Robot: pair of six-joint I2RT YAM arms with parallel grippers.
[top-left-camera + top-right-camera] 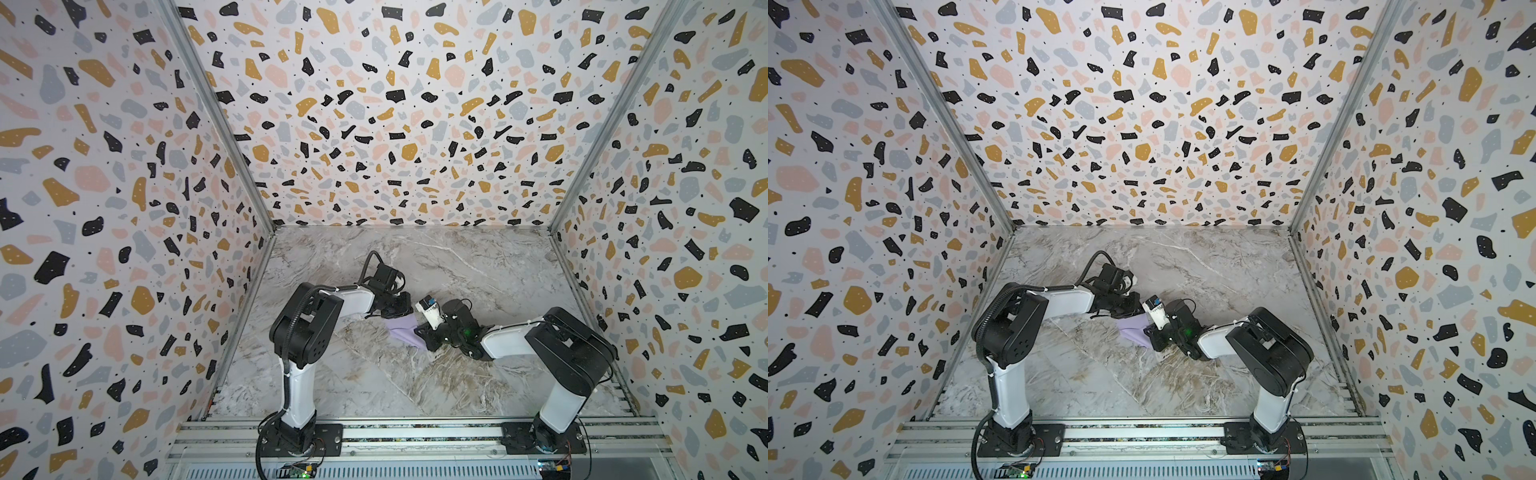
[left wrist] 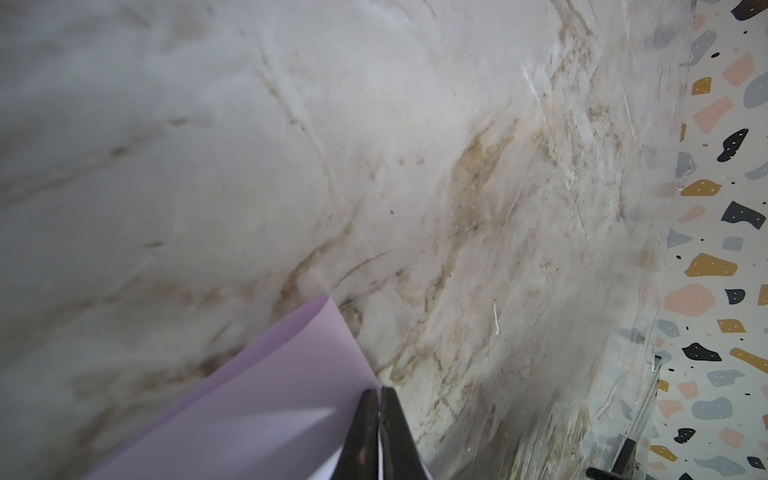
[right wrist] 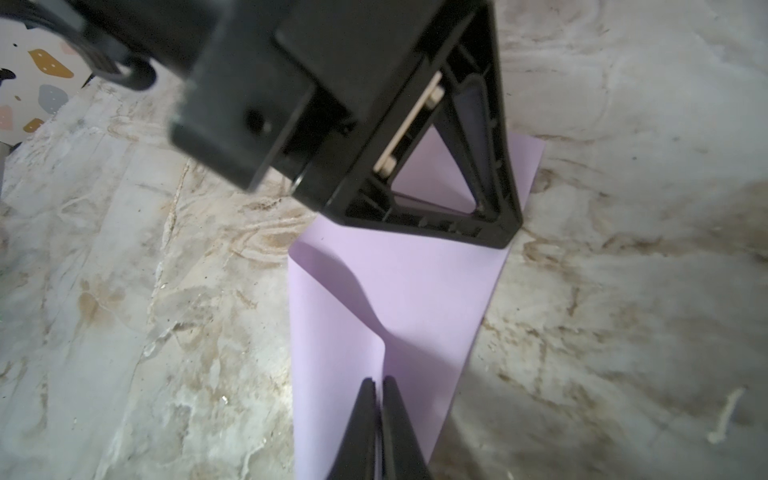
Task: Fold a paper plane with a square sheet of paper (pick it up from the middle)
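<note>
Together, our left hand [image 2: 379, 392] and right hand [image 3: 379, 380] each pinch tight on the sheet of paper [image 3: 415, 291], smooth lilac, folded to a taper, near the middle of the marble-patterned bench [image 1: 457, 374]; bare bench stretches open toward every edge.

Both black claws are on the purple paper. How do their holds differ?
The left gripper pinches the square sheet of paper at its edge, paper on one side; the right gripper pinches further in, paper on both sides. In both top views the left gripper is farther back, the right gripper nearer. Both are shut on it.
</note>
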